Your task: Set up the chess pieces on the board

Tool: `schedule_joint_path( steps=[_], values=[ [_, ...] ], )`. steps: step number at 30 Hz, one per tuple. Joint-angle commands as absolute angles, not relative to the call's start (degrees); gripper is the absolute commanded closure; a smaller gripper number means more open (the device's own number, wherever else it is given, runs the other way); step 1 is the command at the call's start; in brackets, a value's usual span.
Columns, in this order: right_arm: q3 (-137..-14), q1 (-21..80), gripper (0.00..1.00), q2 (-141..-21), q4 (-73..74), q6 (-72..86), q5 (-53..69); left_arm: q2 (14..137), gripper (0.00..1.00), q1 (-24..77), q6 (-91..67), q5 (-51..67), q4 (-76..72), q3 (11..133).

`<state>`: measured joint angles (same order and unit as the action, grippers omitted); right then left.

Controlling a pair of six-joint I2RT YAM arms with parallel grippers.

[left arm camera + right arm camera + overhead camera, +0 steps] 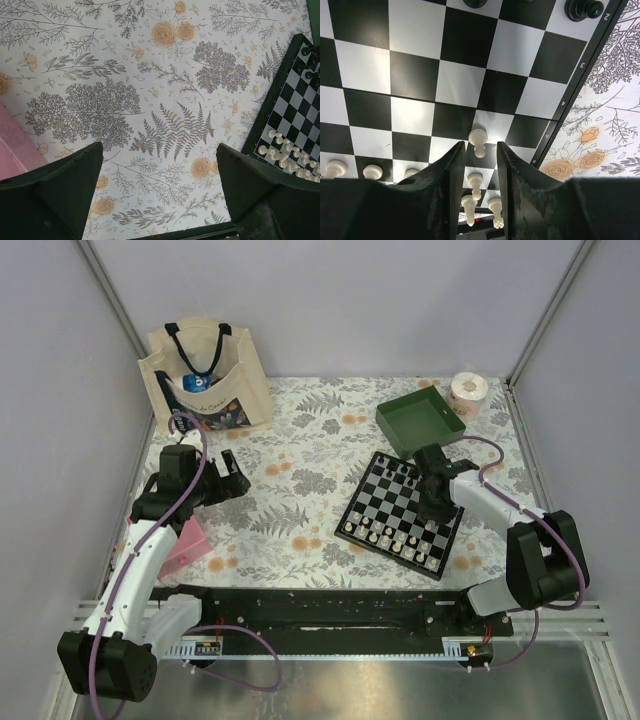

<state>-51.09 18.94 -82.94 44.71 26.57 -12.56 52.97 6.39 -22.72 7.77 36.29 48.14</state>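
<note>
Hovering low over the small black-and-white checkered board (460,75), the right pincer (480,150) shows jaws narrowly apart, clamping nothing. A tiny cream-white pawn (478,137) sits just beyond its tips. The left pincer (159,147) gapes wide, empty, above the floral counter (165,75). Judgement: pawn placement is in hand; the next move calls for squaring the jaws on that pawn.

Top view: my left arm (140,550) runs toward 12 o'clock. Left gripper (230,480) points to 3 o'clock, fingers (55,190) spread wide. Right arm (490,502) reaches toward 10 o'clock. Right gripper (480,147) is pitched down, jaws a narrow gap apart, nothing clamped.
</note>
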Motion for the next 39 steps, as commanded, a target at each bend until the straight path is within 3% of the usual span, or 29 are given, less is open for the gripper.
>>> schedule_joint_path(
  steps=[1,26,39],
  values=[
    [-51.1,18.5,0.6,-83.7,42.0,25.8,-12.8,52.1,0.01,6.1,-22.4,8.4,33.6,48.0],
    [-49.0,17.9,0.73,-82.6,41.0,26.5,-11.7,52.1,0.01,6.1,-22.4,8.6,33.6,48.0],
    [-48.3,17.9,0.88,-79.0,43.0,27.6,-11.7,51.9,0.01,6.1,-22.4,8.6,33.6,48.0]
  ],
)
